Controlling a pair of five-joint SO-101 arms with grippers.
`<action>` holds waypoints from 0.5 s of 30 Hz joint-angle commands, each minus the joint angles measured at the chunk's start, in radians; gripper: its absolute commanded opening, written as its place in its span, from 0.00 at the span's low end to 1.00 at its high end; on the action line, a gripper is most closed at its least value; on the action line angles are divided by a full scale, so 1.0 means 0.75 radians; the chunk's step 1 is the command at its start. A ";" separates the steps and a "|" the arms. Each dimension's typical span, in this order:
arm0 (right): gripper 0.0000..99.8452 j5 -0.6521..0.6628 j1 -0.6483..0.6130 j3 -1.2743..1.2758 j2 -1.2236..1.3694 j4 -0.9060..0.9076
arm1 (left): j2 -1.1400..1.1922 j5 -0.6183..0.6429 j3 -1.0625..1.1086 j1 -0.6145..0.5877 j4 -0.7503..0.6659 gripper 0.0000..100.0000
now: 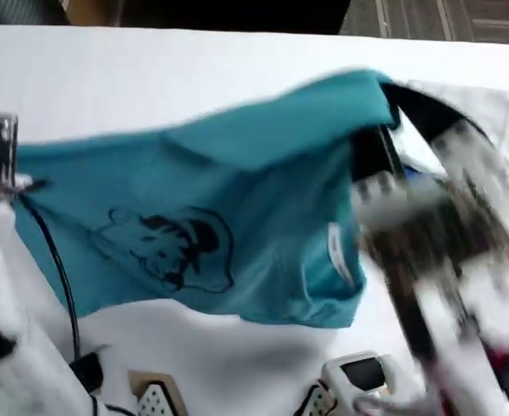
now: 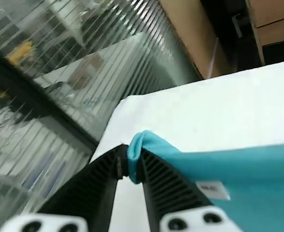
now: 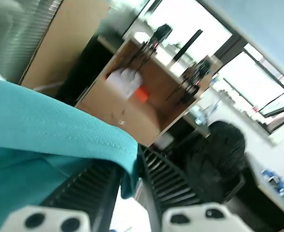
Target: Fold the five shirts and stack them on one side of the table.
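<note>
Two edges of the teal shirt (image 1: pixel 237 225) sit pinched, one in the left fingers (image 2: pixel 163 186), one in the right fingers (image 3: pixel 168 186), the cloth sagging over the counter (image 1: pixel 150 78). Light, limp stuff; hems probably grip best.

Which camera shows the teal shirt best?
High view: most of the teal shirt, print included. Left wrist view shows a corner pinched in the left gripper; right wrist view, a hem in the right gripper.
</note>
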 commanded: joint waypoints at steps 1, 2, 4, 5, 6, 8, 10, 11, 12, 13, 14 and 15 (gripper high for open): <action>0.02 -0.002 0.007 0.158 0.136 -0.171 | 0.188 -0.016 0.005 0.090 -0.131 0.02; 0.02 -0.004 0.007 0.217 0.173 -0.216 | 0.245 -0.035 0.005 0.115 -0.155 0.02; 0.02 -0.004 0.007 0.323 0.251 -0.310 | 0.358 -0.065 0.005 0.155 -0.211 0.02; 0.02 -0.004 0.007 0.372 0.289 -0.361 | 0.413 -0.076 0.005 0.174 -0.248 0.02; 0.02 -0.004 0.007 0.413 0.328 -0.414 | 0.468 -0.076 0.003 0.186 -0.286 0.02; 0.02 -0.002 0.013 0.471 0.412 -0.525 | 0.583 -0.076 -0.038 0.207 -0.352 0.02; 0.02 0.004 0.015 0.483 0.500 -0.615 | 0.714 -0.076 -0.140 0.233 -0.372 0.02; 0.02 0.006 0.017 0.477 0.547 -0.645 | 0.784 -0.076 -0.210 0.248 -0.366 0.02; 0.02 0.006 0.017 0.464 0.592 -0.672 | 0.855 -0.076 -0.281 0.262 -0.364 0.02; 0.02 0.006 0.017 0.446 0.639 -0.686 | 0.923 -0.076 -0.355 0.272 -0.350 0.02; 0.02 0.006 0.019 0.426 0.684 -0.697 | 0.994 -0.076 -0.437 0.276 -0.323 0.02; 0.02 0.006 0.019 0.395 0.731 -0.697 | 1.066 -0.076 -0.515 0.282 -0.291 0.02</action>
